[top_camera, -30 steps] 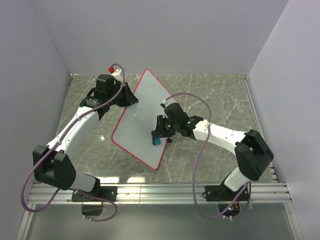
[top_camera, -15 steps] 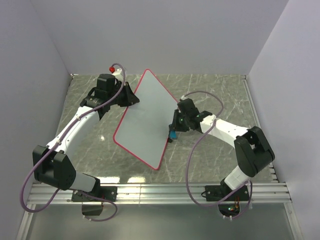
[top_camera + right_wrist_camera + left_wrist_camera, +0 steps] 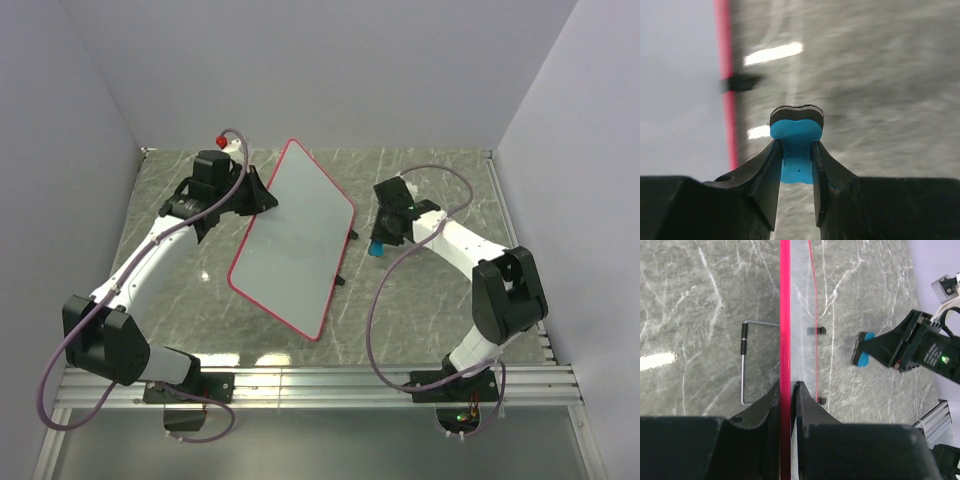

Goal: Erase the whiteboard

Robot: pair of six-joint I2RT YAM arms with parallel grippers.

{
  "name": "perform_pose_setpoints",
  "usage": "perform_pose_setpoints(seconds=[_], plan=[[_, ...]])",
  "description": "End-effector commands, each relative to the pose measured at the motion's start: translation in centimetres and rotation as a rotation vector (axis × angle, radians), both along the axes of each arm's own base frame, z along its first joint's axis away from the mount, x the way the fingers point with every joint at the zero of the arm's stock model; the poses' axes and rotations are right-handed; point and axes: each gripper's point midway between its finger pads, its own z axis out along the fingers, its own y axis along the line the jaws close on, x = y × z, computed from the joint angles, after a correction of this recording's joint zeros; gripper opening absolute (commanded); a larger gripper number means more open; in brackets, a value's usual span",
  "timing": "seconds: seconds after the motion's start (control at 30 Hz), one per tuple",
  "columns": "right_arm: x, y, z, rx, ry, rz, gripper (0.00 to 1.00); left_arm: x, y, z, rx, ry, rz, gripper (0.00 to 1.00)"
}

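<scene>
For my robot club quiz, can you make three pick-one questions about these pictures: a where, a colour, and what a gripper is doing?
1. Where is the eraser compared with the board?
A) rubbing it
B) beside it, not touching
C) under it

2. What colour is the board's rim?
A) green
B) red-pink
C) yellow

3. What is the left gripper doing?
A) hanging open
B) holding the eraser
C) shut on the board's edge

Answers:
1 B, a gap shows between them.
2 B, the thin edge is red-pink.
3 C, it pinches the rim.
</scene>
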Motion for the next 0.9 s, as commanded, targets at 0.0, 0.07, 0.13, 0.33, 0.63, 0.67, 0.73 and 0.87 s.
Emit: perform_pose_setpoints(seconds=[0.0, 0.07, 0.13, 0.33, 0.63, 0.67, 0.73, 0.87], plan=[[-0.3, -5.1, -1.6, -0.143, 0.059, -0.152, 0.0, -4.9, -0.6, -4.8, 0.069, 0.208, -0.07, 0.01], [-0.8, -7.0, -2.8, -0.18, 0.103, -0.193, 0.0, -4.8, -0.3, -4.9, 0.076, 0.206, -0.046, 0.06], [-1.3, -7.9, -4.0, -0.203, 0.142, -0.202, 0.0, -4.8, -0.1, -4.8, 0.073, 0.2, -0.032, 0.13], [-2.1, -8.0, -6.0, -0.185, 0.202, -0.186, 0.01, -4.2, 0.5, -4.4, 0.085, 0.18, 0.011, 0.34], [-1.9, -7.1, -5.9, -0.144, 0.223, -0.172, 0.7, -3.2, 0.9, -3.0, 0.094, 0.151, 0.032, 0.56], [-1.8, -7.1, -5.8, -0.149, 0.223, -0.171, 0.75, -3.2, 0.9, -2.7, 0.092, 0.147, 0.034, 0.57], [-1.7, -7.2, -5.5, -0.154, 0.217, -0.169, 0.81, -3.0, 1.1, -1.9, 0.088, 0.128, 0.039, 0.58], [-1.7, -7.3, -5.3, -0.164, 0.214, -0.168, 0.83, -2.9, 1.7, -1.0, 0.097, 0.115, 0.05, 0.62]])
